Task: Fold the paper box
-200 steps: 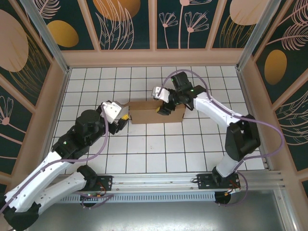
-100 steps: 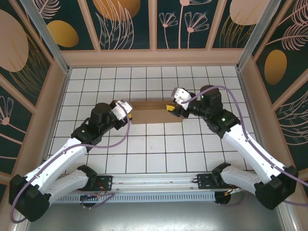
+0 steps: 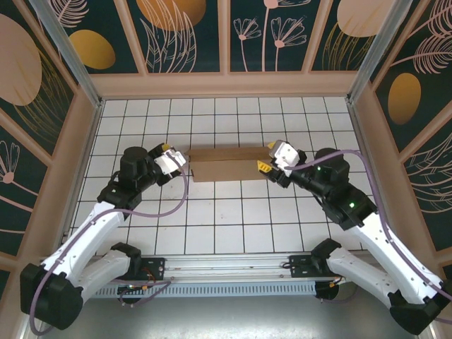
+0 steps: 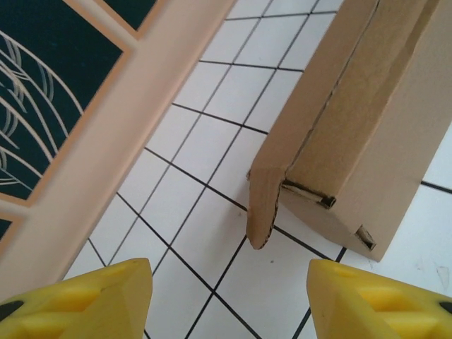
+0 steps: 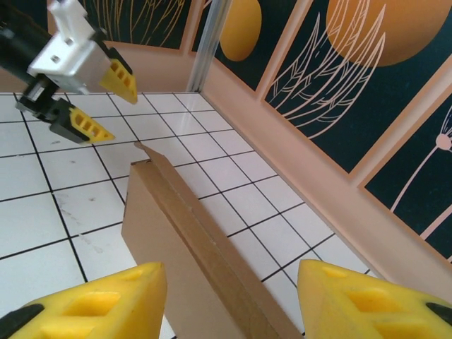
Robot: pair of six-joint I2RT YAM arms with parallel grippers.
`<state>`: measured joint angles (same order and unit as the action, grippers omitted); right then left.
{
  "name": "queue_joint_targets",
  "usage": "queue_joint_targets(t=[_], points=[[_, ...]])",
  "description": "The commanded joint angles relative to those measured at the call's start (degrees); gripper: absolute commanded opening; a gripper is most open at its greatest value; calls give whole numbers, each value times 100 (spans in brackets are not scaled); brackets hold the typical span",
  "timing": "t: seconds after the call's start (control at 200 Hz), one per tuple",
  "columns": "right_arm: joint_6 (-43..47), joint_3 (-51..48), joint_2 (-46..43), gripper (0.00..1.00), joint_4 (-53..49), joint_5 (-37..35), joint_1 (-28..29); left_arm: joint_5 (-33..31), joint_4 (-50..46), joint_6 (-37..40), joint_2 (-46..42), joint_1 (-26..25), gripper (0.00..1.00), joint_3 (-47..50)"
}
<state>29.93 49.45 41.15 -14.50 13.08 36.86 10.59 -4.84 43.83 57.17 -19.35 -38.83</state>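
Observation:
The paper box (image 3: pixel 226 164) is a plain brown cardboard box lying closed on the white tiled floor between both arms. My left gripper (image 3: pixel 176 159) stands open just off the box's left end. In the left wrist view the box (image 4: pixel 367 120) sits ahead, with a small rounded tab (image 4: pixel 263 205) sticking out at its corner, and nothing lies between the yellow fingers (image 4: pixel 92 296). My right gripper (image 3: pixel 267 157) is open at the box's right end. In the right wrist view the box (image 5: pixel 183 240) runs away from the gap between my fingertips (image 5: pixel 367 296), and the left gripper (image 5: pixel 85 78) shows beyond it.
Wooden walls with dark floral panels (image 3: pixel 226 35) enclose the tiled floor (image 3: pixel 226 219) on three sides. The back wall's base (image 4: pixel 106 141) runs well beyond the left gripper. An aluminium rail (image 3: pixel 233 265) carries the arm bases at the near edge.
My right gripper has come off the top of the box and drawn back to its right end. The left gripper has come down lower. The box lies much as it did before.

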Motion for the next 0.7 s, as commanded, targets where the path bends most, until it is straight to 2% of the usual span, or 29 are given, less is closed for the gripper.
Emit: queue_joint_targets(t=[0.0, 0.15, 0.38, 0.696], points=[[-267, -162, -197, 52, -178, 63, 56, 644, -22, 411, 281, 87, 59, -234], [-225, -271, -419, 51, -308, -67, 65, 652, 159, 432, 488, 85, 58, -246], [-246, -393, -533, 50, -273, -60, 67, 435, 394, 462, 746, 90, 51, -317], [-234, -527, -524, 49, -216, -161, 66, 680, 581, 240, 861, 90, 32, -343]])
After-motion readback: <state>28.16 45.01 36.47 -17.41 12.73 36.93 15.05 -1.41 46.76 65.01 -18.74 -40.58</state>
